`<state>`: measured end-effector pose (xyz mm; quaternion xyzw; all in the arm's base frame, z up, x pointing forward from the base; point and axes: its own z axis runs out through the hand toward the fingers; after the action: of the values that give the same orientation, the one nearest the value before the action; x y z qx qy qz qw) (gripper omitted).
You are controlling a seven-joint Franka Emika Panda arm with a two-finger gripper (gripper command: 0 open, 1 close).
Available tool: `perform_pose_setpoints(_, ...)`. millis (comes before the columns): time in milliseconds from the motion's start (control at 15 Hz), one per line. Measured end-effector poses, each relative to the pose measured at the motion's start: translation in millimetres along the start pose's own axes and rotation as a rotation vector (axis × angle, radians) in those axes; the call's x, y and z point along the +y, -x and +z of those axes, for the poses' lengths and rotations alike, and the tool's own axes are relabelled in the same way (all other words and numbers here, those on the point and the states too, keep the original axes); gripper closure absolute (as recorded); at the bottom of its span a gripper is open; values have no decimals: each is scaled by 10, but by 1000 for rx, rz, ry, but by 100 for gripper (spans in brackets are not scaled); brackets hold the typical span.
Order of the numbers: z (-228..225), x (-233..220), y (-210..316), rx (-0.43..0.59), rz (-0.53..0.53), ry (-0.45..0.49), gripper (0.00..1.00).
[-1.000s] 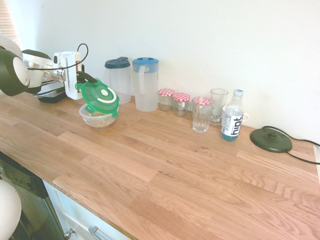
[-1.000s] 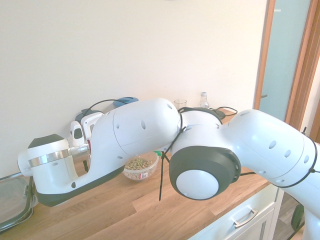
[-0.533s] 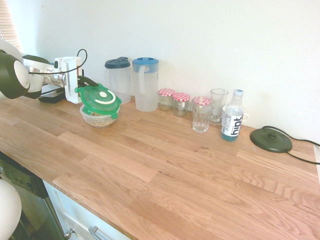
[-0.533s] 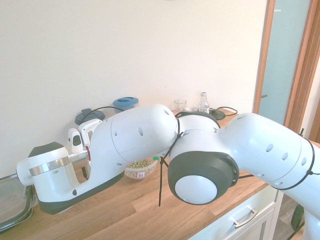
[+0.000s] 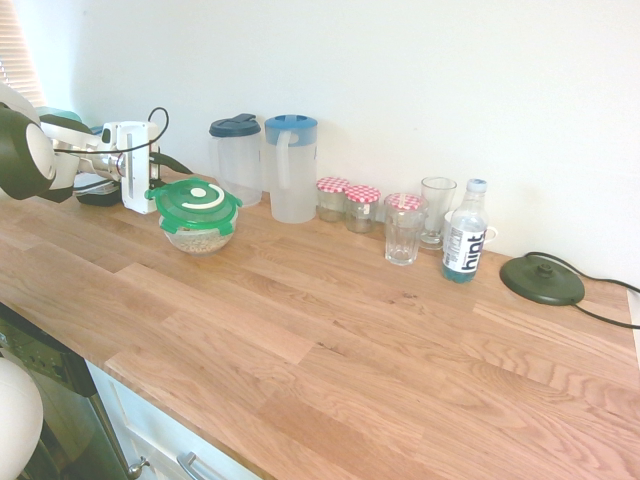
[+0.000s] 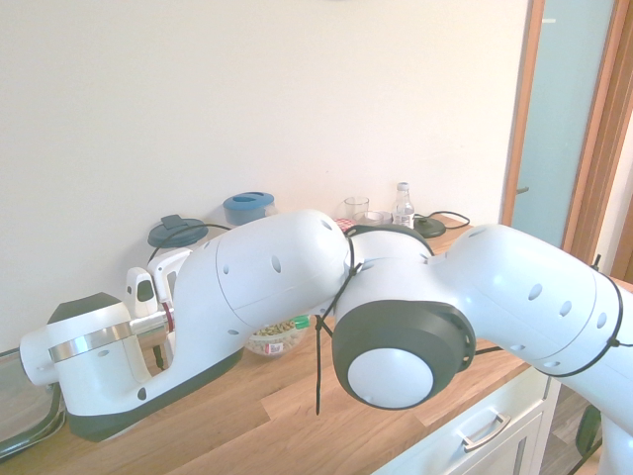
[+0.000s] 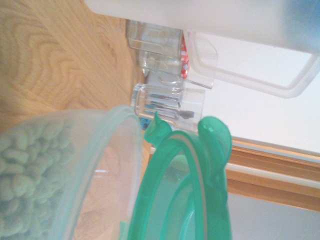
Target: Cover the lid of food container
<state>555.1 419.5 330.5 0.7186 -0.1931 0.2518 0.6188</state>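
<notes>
On the wooden counter [image 5: 330, 330], the green lid [image 5: 196, 198] lies nearly flat atop the grain-filled food container [image 5: 198, 236]. The gripper [image 5: 158, 178] reaches in level from the left at the lid's edge; whether its fingers clamp it is unclear. Farther right stands a "hint" water bottle [image 5: 465, 233].

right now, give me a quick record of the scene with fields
lid: green, lying about level on the bowl
bowl: clear, beige grains inside, on the wooden counter
gripper: at the lid's edge, pointing level; grip not clear
behind bowl: two jugs
further along: jars, glasses, bottle, dark disc with cable
</notes>
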Motion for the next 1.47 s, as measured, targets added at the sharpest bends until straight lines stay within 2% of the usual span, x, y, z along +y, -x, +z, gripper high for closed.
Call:
perform_pose_setpoints(267,-172,194,9,-128,-43,-126,0)
perform_pose_setpoints(800,-262,762,-421,-450,-85,-464,0)
perform_pose_setpoints(1067,121,1039,-788,-585,-102,-677,0)
perform_pose_setpoints(1467,1145,1360,-1189,-775,-133,-996,0)
